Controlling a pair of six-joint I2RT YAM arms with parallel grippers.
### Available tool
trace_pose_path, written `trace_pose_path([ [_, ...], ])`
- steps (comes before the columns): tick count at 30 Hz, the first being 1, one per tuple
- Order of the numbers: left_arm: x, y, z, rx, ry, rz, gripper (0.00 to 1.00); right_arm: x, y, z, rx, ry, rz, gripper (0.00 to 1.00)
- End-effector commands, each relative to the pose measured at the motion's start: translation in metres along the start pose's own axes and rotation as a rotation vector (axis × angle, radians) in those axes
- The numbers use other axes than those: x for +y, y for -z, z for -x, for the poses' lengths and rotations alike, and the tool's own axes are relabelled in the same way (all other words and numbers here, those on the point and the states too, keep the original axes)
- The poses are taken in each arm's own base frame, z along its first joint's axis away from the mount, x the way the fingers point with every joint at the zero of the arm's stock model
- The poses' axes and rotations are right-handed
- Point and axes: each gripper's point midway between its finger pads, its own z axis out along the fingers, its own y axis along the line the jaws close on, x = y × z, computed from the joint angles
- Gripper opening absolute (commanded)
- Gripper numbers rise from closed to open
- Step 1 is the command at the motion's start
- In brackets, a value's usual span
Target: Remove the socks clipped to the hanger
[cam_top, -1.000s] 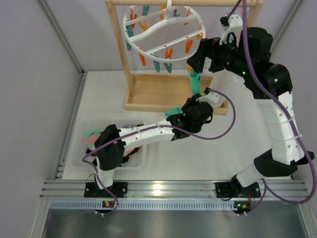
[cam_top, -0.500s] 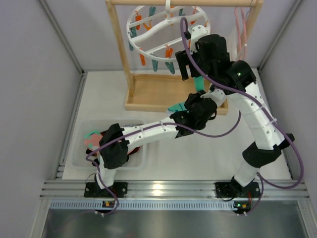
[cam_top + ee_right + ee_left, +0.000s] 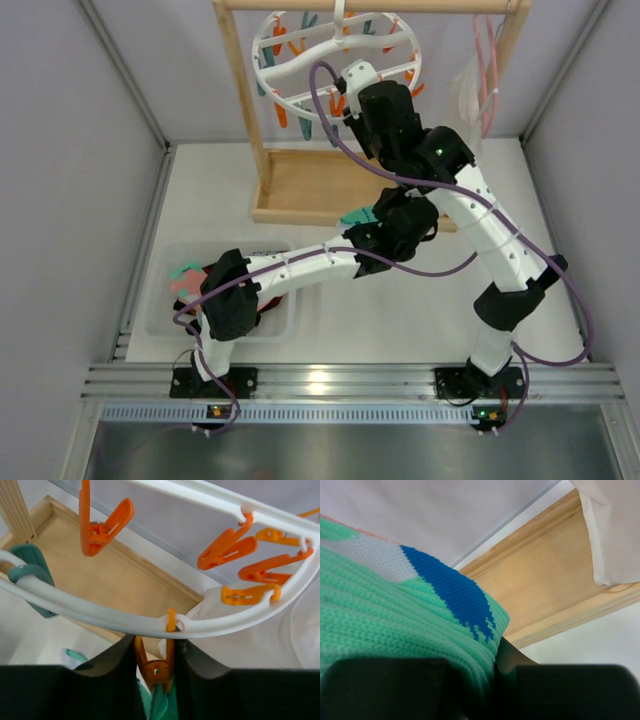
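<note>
The hanger (image 3: 335, 55), a white ring with orange and teal pegs, hangs from the rack's top bar. My right gripper (image 3: 348, 112) reaches up under its near rim (image 3: 100, 616). In the right wrist view its fingers are around both handles of an orange peg (image 3: 156, 664), and the right gripper (image 3: 155, 647) is still closing on it. A teal-green sock (image 3: 161, 704) hangs from that peg's mouth. Lower down, my left gripper (image 3: 372, 224) is shut on the same sock (image 3: 354, 216). In the left wrist view the green knit with blue and white marks (image 3: 410, 615) fills the left gripper (image 3: 492, 680).
The wooden rack frame (image 3: 240, 110) and its base tray (image 3: 310, 190) stand under the ring. A clear bin (image 3: 160, 312) holding socks sits at the near left. A pink clothes hanger and a white garment (image 3: 478, 80) hang at the rack's right end.
My right arm swung left from the rack's right end to under the ring, and its jaws began closing on the orange peg. The left arm held still with the sock.
</note>
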Motion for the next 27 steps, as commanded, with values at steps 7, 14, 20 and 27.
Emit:
trace_pose_path([
  [7, -0.009, 0.025, -0.006, -0.019, 0.231, -0.155, 0.00, -0.008, 0.009, 0.034, -0.123, -0.071, -0.057, 0.14],
  [14, 0.012, 0.082, -0.009, -0.032, 0.553, -0.358, 0.00, -0.013, 0.016, 0.039, -0.165, -0.181, 0.030, 0.47],
  [20, 0.080, 0.128, -0.004, -0.024, 0.678, -0.360, 0.00, -0.012, 0.041, 0.052, -0.257, -0.301, 0.174, 0.96],
  [27, 0.134, 0.165, -0.047, 0.105, 0.677, -0.292, 0.00, -0.021, 0.084, 0.053, -0.355, -0.468, 0.300, 0.99],
])
